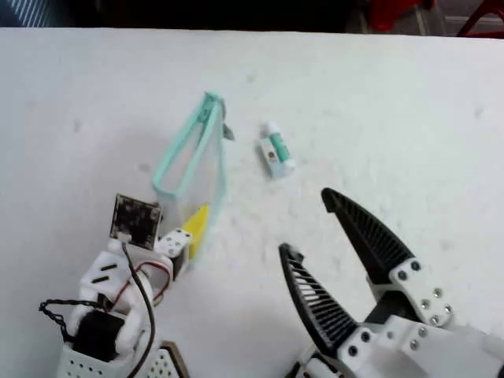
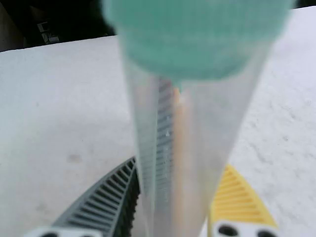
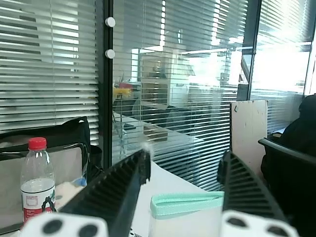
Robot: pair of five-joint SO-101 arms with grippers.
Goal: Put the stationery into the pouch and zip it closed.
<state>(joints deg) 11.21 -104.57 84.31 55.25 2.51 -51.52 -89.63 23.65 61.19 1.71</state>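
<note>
Jaws on your right gripper (image 1: 307,222) stand wide apart on nothing, near the pouch (image 1: 209,169), while your left gripper (image 2: 180,168) is clamped on the pouch's near end, a grey finger (image 2: 108,197) and a yellow finger (image 2: 242,202) pressing its clear wall. Standing on edge with its teal mouth open, the pouch is soft and will likely buckle, so grip by the stiffer zip band; something long and pale may lie inside, though that is hard to tell. Just beside its far end lies the white-and-green stationery tube (image 1: 276,151), light and probably prone to roll, so pinch across its middle.
</note>
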